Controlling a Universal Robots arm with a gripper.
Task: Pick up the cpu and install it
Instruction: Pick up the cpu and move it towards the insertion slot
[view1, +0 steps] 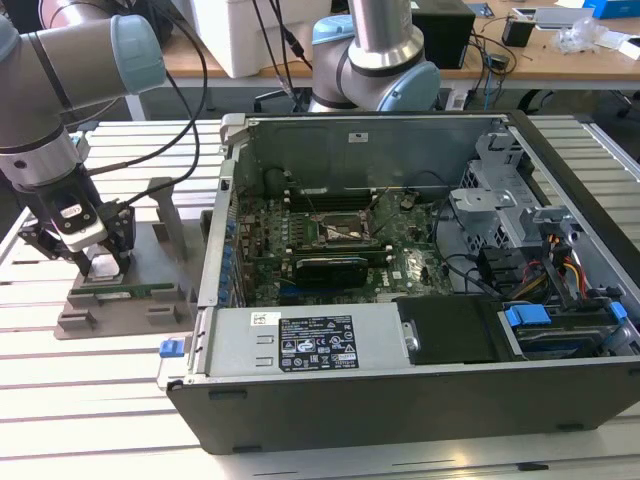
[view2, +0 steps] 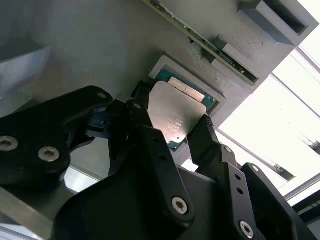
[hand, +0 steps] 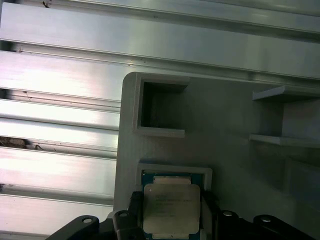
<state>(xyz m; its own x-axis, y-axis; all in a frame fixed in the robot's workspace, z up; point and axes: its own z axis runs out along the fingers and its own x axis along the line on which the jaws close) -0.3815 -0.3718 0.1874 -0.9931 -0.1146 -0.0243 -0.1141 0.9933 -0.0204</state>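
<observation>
In the exterior view, our gripper (view1: 97, 258) is hanging over the cpu (view1: 104, 266) in the grey holder (view1: 130, 295) at that view's left. In the second wrist view, fingers (view2: 141, 117) are clamping opposite edges of the cpu (view2: 176, 112). We are judging it light, stiff, slick and fragile underneath, so edges suit. In the first wrist view the cpu (hand: 171, 207) is lying flat, lid up, and being square it has no long axis.

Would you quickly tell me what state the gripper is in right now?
Gripper: closed on the cpu, with a finger against each of two opposite edges, at the grey holder.
</observation>
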